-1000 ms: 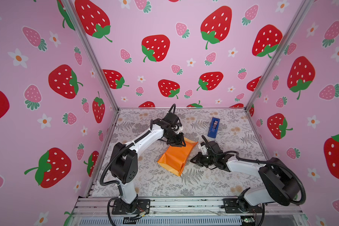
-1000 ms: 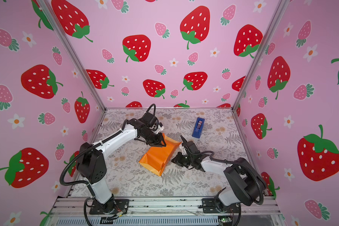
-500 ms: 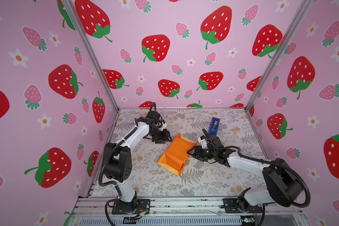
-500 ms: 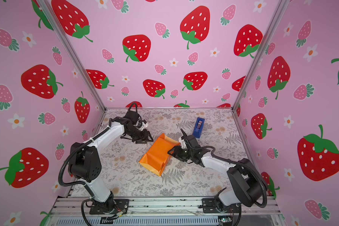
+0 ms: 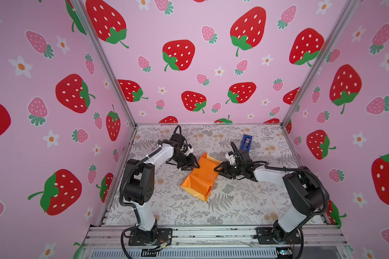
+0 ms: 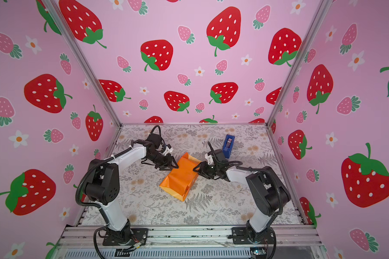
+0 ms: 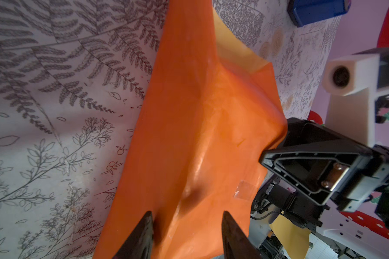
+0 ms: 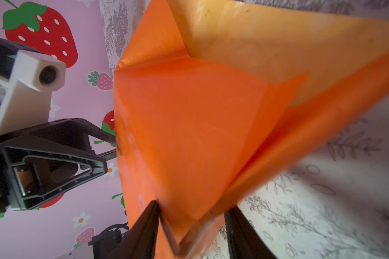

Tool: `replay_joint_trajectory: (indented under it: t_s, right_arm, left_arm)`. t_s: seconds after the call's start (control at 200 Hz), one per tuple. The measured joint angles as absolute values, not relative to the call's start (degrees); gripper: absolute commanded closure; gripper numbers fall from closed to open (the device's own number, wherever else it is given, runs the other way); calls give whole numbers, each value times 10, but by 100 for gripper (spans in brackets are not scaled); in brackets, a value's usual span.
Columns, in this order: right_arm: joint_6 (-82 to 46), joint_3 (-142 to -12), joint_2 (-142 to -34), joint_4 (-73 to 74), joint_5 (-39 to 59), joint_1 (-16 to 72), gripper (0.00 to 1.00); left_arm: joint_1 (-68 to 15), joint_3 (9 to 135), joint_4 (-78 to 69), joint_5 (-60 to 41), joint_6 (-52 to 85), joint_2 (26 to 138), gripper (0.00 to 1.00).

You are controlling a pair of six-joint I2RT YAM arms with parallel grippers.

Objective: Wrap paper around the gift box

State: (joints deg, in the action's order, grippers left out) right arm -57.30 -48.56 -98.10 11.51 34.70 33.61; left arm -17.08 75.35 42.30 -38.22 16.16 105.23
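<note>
Two black parallel grippers meet at the far end of the creased orange paper sheet [image 5: 200,178], which lies as a loose parcel in the middle of the fern-printed table top [image 5: 234,201]. The small black gift box shows in no view; it is presumably inside the wrap.

The left gripper [image 5: 195,167] stands at the parcel's left edge and the right gripper [image 5: 217,169] at its right edge. Each has its jaws partly apart and astride the paper, and no firm pinch on it is visible.

A scrap of clear tape [image 7: 244,190] sits on the glossy face, so the long seam looks closed. The far end gapes and shows the pale yellow inner side [image 8: 267,38], and the near end is also still open. Closing that far end seems to be the step in hand.

The next move likely calls for both grippers to press the side flaps inward together and hold the parcel from sliding. Fresh tape would then come from the narrow blue tape dispenser [image 5: 246,141] at the far right.
</note>
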Motion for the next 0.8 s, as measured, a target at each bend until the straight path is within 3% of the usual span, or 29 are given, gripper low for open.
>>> replay_joint_trajectory:
  t_s: [0.325,0.6,0.71,0.8]
  right_arm:
    - [-514,-576,-1047,82,376,297,60]
    - [-448,-538,-947,15,340,289,49]
    - [-436,-498,-883,14,331,289,49]
    - [-432,-479,-855,12,327,289,49]
  left_arm:
    - [-196,710,380,-372,213,1023,53]
    - [-245,673,382,-242,220,878,47]
    - [-260,632,373,-193,208,792,31]
    - [-254,604,361,-165,203,730,7]
